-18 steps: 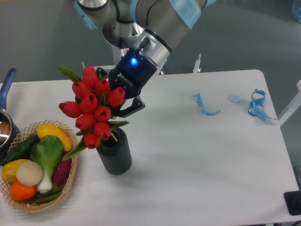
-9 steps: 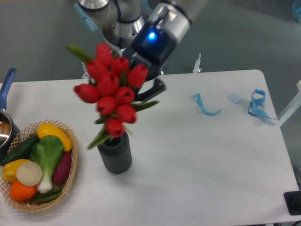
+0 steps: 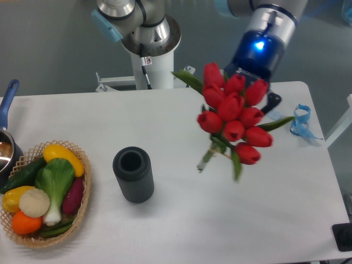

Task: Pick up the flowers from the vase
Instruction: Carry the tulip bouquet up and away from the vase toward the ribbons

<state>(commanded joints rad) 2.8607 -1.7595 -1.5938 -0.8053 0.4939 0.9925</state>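
Mostly hidden behind flowers (image 3: 234,118), gripper (image 3: 264,104), vase (image 3: 133,175) well apart.

Silver arm (image 3: 144,26), blue caps, glowing blue light

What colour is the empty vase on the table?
Dark grey, ribbed sides, seen clearly in the fixed camera view: the vase.

A single fixed camera looked down from high at the front of the white bench (image 3: 181,220), facing the arm's grey base column (image 3: 154,60) at the far edge. It stood near enough that the woven wicker basket (image 3: 82,214) at the left was cut by the frame, as was the arm's upper part.
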